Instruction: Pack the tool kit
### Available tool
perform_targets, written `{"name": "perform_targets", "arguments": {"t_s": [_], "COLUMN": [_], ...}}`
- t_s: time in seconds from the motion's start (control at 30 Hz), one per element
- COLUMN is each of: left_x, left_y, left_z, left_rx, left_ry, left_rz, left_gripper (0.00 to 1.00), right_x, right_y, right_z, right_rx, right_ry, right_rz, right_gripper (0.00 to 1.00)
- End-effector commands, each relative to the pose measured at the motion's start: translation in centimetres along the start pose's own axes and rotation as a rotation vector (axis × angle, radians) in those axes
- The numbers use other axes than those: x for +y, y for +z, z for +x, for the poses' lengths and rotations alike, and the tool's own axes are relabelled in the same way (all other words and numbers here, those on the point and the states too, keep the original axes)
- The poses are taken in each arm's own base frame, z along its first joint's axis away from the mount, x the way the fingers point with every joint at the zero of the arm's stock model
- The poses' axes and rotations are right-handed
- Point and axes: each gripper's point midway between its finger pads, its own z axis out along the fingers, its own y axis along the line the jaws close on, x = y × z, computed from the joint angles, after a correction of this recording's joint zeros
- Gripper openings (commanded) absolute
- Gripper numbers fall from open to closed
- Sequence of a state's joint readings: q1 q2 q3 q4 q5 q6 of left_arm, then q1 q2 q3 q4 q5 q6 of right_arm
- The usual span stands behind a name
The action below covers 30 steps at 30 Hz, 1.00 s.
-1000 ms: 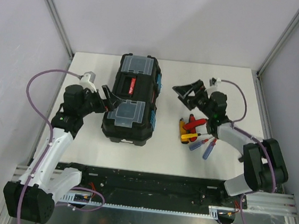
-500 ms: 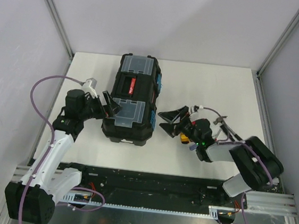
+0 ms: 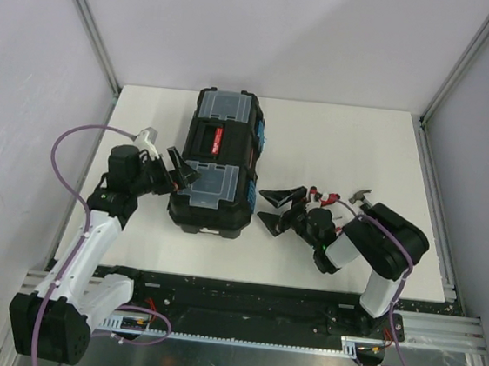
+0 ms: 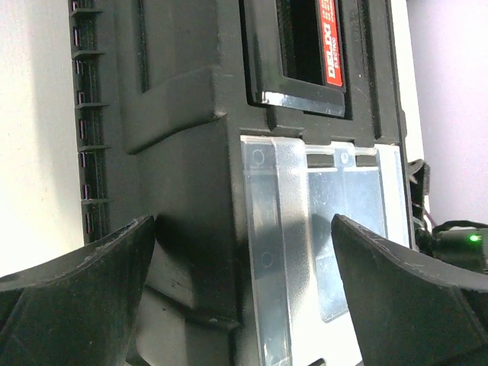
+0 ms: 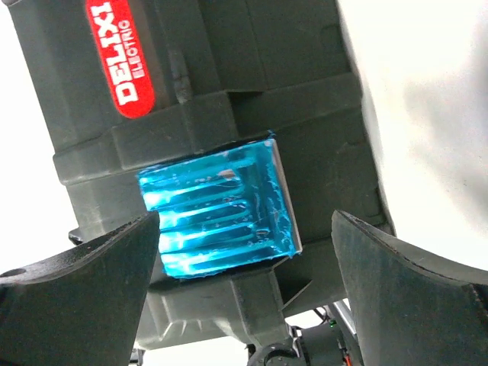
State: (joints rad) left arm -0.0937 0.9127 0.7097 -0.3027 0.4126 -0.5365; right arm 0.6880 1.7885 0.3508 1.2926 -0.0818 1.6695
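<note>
The tool kit's black toolbox (image 3: 218, 165) lies closed mid-table, with two clear lid compartments and a red-marked handle (image 4: 329, 42). My left gripper (image 3: 184, 168) is open at the box's left side, its fingers straddling the near clear lid (image 4: 320, 229) without touching it. In the left wrist view that gripper (image 4: 244, 305) holds nothing. My right gripper (image 3: 265, 205) is open just right of the box, level with the near blue latch (image 5: 217, 210). That gripper (image 5: 244, 290) is empty too. The screwdrivers lie under the right arm, almost wholly hidden.
The red DELIXI label (image 5: 122, 57) marks the box's side. The right arm is folded low over the table (image 3: 345, 141) at right. Grey walls and metal posts close in the table on three sides. A black rail (image 3: 241, 301) runs along the near edge.
The right arm has pulled back and swung left, from above the screwdrivers to the toolbox's right side. The left gripper has edged slightly towards the near end of the box. Both stayed open.
</note>
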Motion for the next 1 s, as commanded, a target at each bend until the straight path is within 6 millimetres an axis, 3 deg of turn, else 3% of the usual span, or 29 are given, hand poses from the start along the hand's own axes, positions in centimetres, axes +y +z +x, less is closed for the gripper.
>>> {"name": "perform_targets", "arguments": {"t_s": [0.0, 0.17, 0.53, 0.77, 0.97], "left_x": [-1.0, -1.8, -1.9, -1.8, -1.3], "left_y": [0.1, 0.2, 0.2, 0.2, 0.2], "left_z": [1.9, 2.4, 1.6, 1.1, 1.7], "left_rx": [0.091, 0.126, 0.1, 0.084, 0.09], "left_ry": [-0.125, -0.226, -0.241, -0.19, -0.168], "left_rz": [0.041, 0.066, 0.056, 0.053, 0.046], "left_gripper": [0.99, 0.99, 0.99, 1.0, 0.99], "right_x": [6.2, 8.2, 11.6, 11.1, 9.3], "right_y": [-0.2, -0.4, -0.3, -0.3, -0.4], "right_z": [0.9, 1.2, 1.8, 2.5, 3.1], "right_rx": [0.011, -0.013, -0.023, 0.012, 0.034], "right_ry": [0.06, 0.095, 0.151, 0.112, 0.033], "right_rz": [-0.269, -0.324, -0.418, -0.403, -0.361], "right_gripper": [0.99, 0.99, 0.99, 0.86, 0.72]}}
